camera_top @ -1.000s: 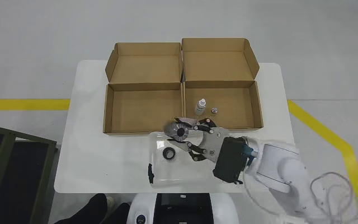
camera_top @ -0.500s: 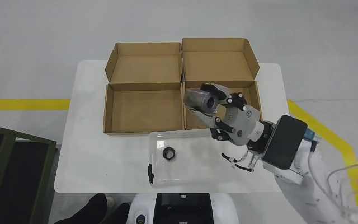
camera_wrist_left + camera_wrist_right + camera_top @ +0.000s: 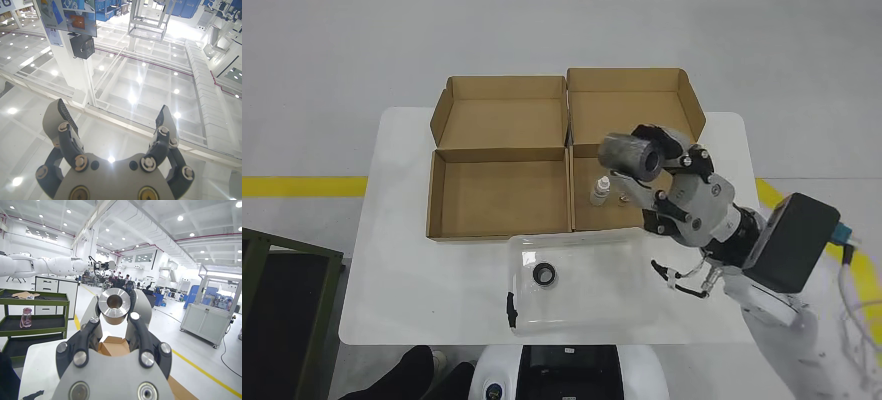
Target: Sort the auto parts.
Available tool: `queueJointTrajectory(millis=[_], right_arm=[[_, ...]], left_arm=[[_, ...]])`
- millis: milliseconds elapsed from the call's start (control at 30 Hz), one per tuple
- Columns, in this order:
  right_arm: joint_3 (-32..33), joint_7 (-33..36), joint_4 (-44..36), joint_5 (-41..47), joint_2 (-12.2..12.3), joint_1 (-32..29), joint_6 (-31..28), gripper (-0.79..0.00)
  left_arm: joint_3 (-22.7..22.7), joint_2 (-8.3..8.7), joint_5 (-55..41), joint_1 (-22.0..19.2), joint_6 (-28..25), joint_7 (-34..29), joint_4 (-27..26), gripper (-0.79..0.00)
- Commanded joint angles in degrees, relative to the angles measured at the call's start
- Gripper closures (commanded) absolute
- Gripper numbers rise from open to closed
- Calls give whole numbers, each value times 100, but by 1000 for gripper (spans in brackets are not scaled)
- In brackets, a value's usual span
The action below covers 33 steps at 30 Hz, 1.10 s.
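your table [image 3: 402, 250] carries a left box [image 3: 499, 195], a right box [image 3: 632, 105] and a clear tray [image 3: 582, 300]. your right gripper [image 3: 640, 160] [image 3: 114, 311] clamps a metal sleeve [image 3: 630, 154] [image 3: 114, 306] above the right box; your left gripper [image 3: 113, 117] gapes wide, empty. a black ring [image 3: 543, 274] lies in the tray.

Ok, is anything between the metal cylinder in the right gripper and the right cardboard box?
Nothing visible does. The right gripper holds the metal cylinder above the open right box, near its back edge. A small white part and a smaller piece lie on the box floor near the left box, worth avoiding.
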Motion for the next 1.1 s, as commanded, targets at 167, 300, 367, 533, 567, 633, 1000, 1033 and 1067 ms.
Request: queueJointTrajectory(millis=[167,300,367,533,567,633,1000,1033,1067], right_arm=[[-353,196,295,-207,-69,141,80,0],[-630,347,472,-357,-118,231,139,0],[-768,406,556,-434,-145,271,177,0],[-1119,607,778,-764,-209,357,247,0],[-1190,646,826,-832,-222,367,264,0],[-1337,738,935,-959,-250,388,304,0],[-2089,1360,1753,-1433,-441,699,418,0],[-2126,1416,1825,-1465,-458,736,445,0],[-2159,1484,1895,-1501,-475,779,474,0]], left_arm=[[0,0,0,0,0,0,0,-785],[0,0,0,0,0,0,0,-785],[0,0,0,0,0,0,0,-785],[0,0,0,0,0,0,0,-785],[0,0,0,0,0,0,0,-785],[0,0,0,0,0,0,0,-785],[0,0,0,0,0,0,0,-785],[0,0,0,0,0,0,0,-785],[0,0,0,0,0,0,0,-785]])
